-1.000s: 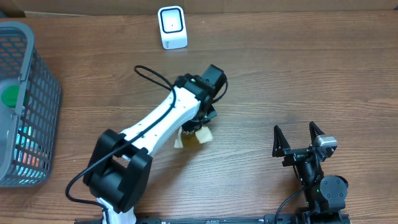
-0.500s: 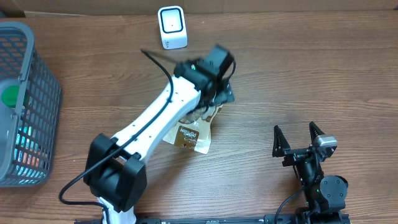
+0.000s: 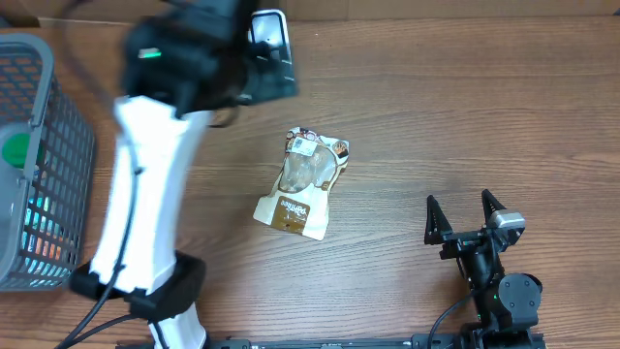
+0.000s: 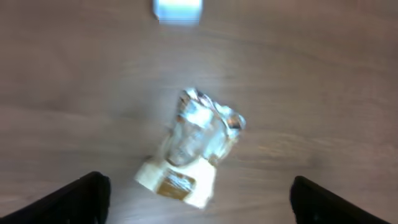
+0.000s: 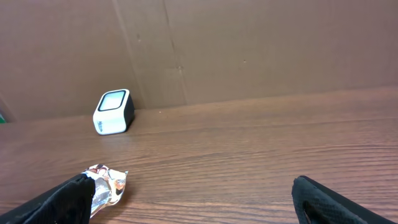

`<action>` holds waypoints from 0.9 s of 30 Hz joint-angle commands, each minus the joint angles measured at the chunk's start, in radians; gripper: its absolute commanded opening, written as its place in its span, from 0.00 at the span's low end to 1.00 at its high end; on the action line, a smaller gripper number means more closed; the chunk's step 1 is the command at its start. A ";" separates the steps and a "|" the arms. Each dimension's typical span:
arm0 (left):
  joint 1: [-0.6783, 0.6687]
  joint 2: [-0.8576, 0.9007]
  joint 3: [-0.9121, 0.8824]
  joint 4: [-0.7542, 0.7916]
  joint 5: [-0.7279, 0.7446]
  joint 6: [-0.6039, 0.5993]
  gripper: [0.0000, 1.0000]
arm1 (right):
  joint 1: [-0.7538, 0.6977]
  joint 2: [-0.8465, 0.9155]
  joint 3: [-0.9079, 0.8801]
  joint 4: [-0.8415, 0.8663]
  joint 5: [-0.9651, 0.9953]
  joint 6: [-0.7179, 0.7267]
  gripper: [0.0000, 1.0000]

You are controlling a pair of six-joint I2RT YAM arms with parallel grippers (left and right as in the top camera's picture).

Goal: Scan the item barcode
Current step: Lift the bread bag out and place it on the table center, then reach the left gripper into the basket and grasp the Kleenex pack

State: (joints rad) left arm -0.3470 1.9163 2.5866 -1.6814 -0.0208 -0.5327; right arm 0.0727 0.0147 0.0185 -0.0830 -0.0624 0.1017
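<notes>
The item, a crinkled silver and cream snack pouch [image 3: 302, 184], lies flat on the wooden table with a small white label near its top end. In the left wrist view the pouch [image 4: 189, 149] lies far below my left gripper [image 4: 199, 186], which is open and empty. The left arm [image 3: 194, 68] is raised high at the back left and blurred. It partly covers the white barcode scanner [image 3: 271, 29]. My right gripper [image 3: 463, 215] stands open and empty near the front right. Its wrist view shows the scanner [image 5: 114, 112] and the pouch [image 5: 107, 186] at the left.
A grey mesh basket [image 3: 58, 126] with colourful items inside stands at the left edge. A brown cardboard wall [image 5: 249, 50] runs along the back of the table, behind the scanner.
My left gripper has opened and let go of the pouch, which now lies flat on the table. The left arm has risen and swung to the back left. The right arm is still.
</notes>
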 commanded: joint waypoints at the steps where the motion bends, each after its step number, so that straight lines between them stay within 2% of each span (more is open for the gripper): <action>1: 0.116 -0.042 0.069 -0.008 0.043 0.137 0.97 | 0.006 -0.012 -0.011 0.003 0.009 0.002 1.00; 14: 0.753 -0.225 0.060 -0.008 0.100 0.137 0.99 | 0.006 -0.012 -0.011 0.003 0.009 0.002 1.00; 21: 0.969 -0.232 -0.010 -0.008 0.100 0.150 1.00 | 0.006 -0.012 -0.011 0.003 0.009 0.002 1.00; 27: 1.081 -0.230 -0.181 -0.008 0.100 0.143 0.98 | 0.006 -0.012 -0.011 0.003 0.009 0.002 1.00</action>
State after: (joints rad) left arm 0.6956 1.6814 2.4714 -1.6867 0.0689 -0.4103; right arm 0.0727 0.0147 0.0185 -0.0826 -0.0624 0.1013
